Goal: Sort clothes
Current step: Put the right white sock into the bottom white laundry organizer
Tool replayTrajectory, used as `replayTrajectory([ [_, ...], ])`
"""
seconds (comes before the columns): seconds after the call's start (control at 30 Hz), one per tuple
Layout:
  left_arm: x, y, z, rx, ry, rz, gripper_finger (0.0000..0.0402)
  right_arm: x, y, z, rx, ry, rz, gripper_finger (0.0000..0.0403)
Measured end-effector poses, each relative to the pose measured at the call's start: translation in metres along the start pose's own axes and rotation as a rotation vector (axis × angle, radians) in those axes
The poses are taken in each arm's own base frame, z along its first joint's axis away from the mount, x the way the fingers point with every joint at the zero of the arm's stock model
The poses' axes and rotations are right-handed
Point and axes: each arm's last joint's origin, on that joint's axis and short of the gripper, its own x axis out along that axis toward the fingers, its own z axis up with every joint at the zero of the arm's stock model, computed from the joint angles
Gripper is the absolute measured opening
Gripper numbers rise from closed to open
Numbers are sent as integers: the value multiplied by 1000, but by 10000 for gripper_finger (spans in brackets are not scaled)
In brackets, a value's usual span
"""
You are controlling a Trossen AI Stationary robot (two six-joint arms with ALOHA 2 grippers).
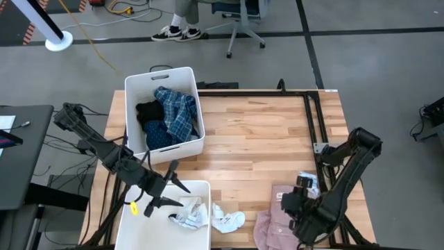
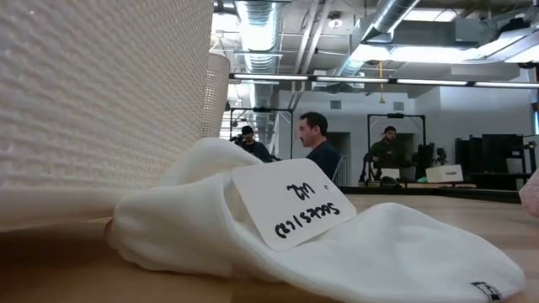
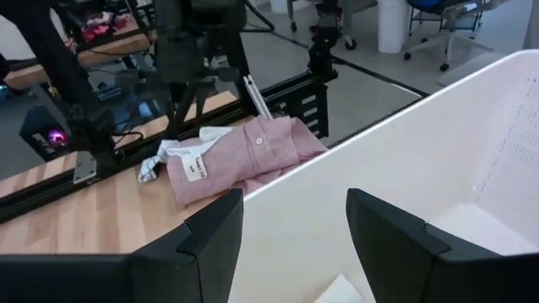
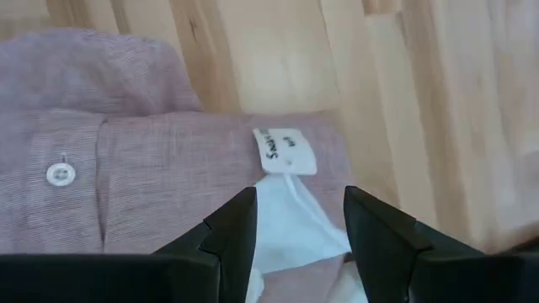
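**High view: two bins, two arms, clothes split across the desk**

High view gives us the wooden desk on a grey floor, an office chair and a person's sneakered feet beyond its far edge. The far white bin holds the blue plaid shirt, the black top and the navy dotted shirt. The near white bin has a white sock inside, and another pair of white socks lies on the desk just beside it. The pink shirt sits at the near edge, right of them.

In the low view, people sit in the room behind, under ceiling ducts.

Now the arms! The left gripper reaches in over the near bin's rim, fingers part open, nothing between them. The right gripper is angled down right over the pink shirt, fingers open over a separate white and light-blue cloth by the white paper tag, not closed on the cloth.
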Motion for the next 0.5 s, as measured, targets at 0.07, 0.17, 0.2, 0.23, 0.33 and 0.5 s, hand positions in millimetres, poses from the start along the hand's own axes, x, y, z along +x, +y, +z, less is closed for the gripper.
replayTrajectory([
  [0.07, 1, -1, -3, 0, 2, -1, 205, 5, -2, -5, 24, -18, 37, 189],
  [0.17, 2, -2, -7, 2, 10, -3, 205, 14, -6, -12, 47, -38, 87, 179],
  [0.2, 2, -2, -7, 2, 11, -3, 205, 17, -8, -14, 55, -40, 99, 175],
  [0.23, 2, -2, -7, 2, 11, -3, 205, 19, -11, -17, 66, -39, 106, 172],
  [0.33, 2, -2, -7, 0, 9, -3, 205, 26, -18, -23, 89, -42, 133, 164],
  [0.5, 2, -2, -7, 0, 11, -3, 205, 43, -27, -35, 127, -9, 151, 161],
])
